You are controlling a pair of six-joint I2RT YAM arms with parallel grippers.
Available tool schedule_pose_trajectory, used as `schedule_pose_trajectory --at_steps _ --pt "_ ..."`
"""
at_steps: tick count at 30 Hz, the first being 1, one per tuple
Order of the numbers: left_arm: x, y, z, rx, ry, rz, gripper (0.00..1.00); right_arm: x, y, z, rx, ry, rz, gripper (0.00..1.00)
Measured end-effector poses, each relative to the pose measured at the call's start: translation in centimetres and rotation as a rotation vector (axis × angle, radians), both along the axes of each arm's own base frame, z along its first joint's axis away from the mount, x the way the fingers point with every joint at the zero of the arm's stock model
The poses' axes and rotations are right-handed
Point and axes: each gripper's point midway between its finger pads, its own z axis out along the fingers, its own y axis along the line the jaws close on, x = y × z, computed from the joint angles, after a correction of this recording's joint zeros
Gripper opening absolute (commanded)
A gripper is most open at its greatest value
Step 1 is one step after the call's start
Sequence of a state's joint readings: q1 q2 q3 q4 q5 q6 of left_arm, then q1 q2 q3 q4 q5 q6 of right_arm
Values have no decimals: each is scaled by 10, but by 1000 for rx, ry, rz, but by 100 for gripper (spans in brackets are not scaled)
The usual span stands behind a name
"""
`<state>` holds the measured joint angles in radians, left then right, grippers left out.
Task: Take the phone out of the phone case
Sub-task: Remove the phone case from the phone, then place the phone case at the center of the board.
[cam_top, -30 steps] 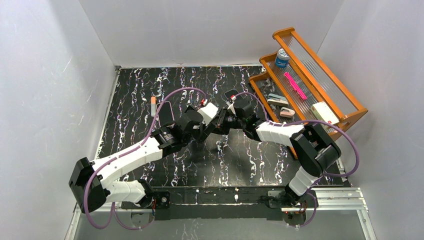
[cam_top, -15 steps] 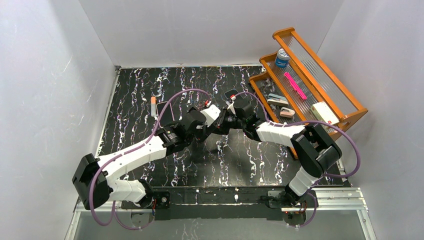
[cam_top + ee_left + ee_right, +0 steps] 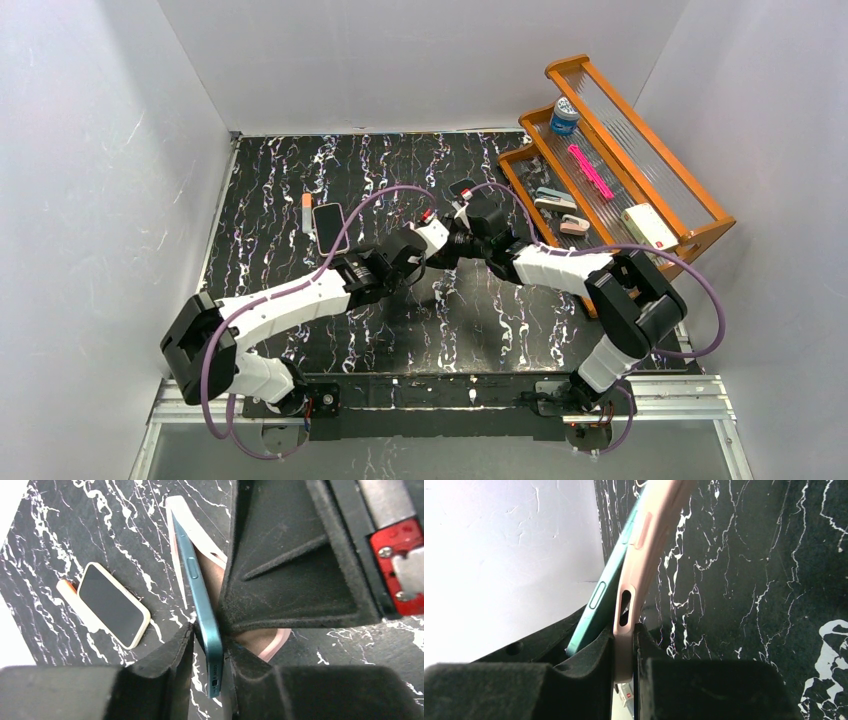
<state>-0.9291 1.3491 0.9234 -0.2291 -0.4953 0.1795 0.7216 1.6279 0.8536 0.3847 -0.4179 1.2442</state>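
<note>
In the left wrist view a teal phone stands on edge, its lower end pinched between the jaws of my left gripper. Behind it lies the pink phone case, peeled away from the phone along one side. My right gripper is shut on the rim of the case, and the phone leans out of it to the left. From above, the left gripper and right gripper meet over the middle of the table, hiding phone and case.
A second phone in a cream case lies flat at the left beside an orange marker. A wooden rack with small items stands at the back right. White walls enclose three sides of the black marbled table.
My left arm has shifted a little beside the right gripper, and its jaws have closed from wide open onto the phone's edge. The right gripper has kept its hold and place.
</note>
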Motion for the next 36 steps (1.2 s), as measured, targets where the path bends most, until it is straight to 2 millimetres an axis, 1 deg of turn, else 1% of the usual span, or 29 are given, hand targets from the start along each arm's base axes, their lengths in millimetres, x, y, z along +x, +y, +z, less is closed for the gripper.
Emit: schedule_pose_trajectory --at_steps 3,10,13,18,20,22,24,26,28,31,33,36 --pt "1 3 0 15 -9 10 0 -2 0 3 6 -3 5 1" --pt "0 7 5 14 -18 21 0 -6 -3 -4 -12 -6 1 1" --pt "-1 12 14 2 -34 30 0 -8 -5 -5 -17 -18 2 1" --pt "2 25 30 -27 -63 64 0 -10 -7 -8 -15 -46 9 1" --pt "4 30 36 -48 -79 86 0 -11 -11 -15 -31 -40 5 1" --pt "10 36 42 -61 -105 123 0 -18 -17 -27 -57 -14 11 1" --pt "16 49 47 -51 -129 176 0 -24 -22 -38 -80 9 18 1" --pt "20 59 49 -39 -145 218 0 -28 -25 -45 -102 26 25 1" --pt "22 65 51 -32 -156 241 0 -29 -27 -47 -112 27 28 1" --pt "22 67 54 -38 -167 247 0 -31 -33 -49 -121 21 21 1" --pt "21 67 55 -48 -169 238 0 -32 -40 -50 -129 16 7 1" --pt "20 61 53 -59 -156 205 0 -27 -54 -53 -147 6 -44 1"
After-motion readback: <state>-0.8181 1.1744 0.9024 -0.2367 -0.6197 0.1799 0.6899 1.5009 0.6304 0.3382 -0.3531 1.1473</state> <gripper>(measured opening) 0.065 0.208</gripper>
